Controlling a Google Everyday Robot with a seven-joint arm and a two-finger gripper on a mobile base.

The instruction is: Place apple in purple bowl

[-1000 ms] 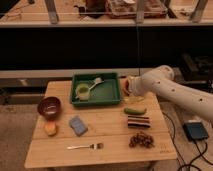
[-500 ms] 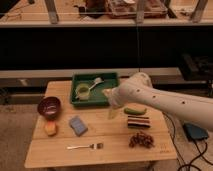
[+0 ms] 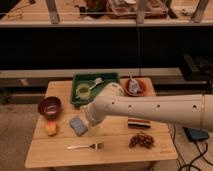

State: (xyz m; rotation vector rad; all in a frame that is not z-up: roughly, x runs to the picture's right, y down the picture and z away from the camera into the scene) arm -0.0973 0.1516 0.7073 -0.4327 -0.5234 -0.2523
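The apple (image 3: 50, 128) lay on the wooden table (image 3: 115, 152) near its left edge in the view, ungripped, just in front of the purple bowl (image 3: 50, 106). A blue-grey sponge (image 3: 78, 125) lay beside the apple on the far side from the table edge. The gripper (image 3: 93, 129) hung at the end of the white arm (image 3: 150, 107), just beside the sponge and short of the apple. It was open.

Judged step: approach, grasp not yet made. The next move called for descending over the sponge and closing without nudging the bowl.
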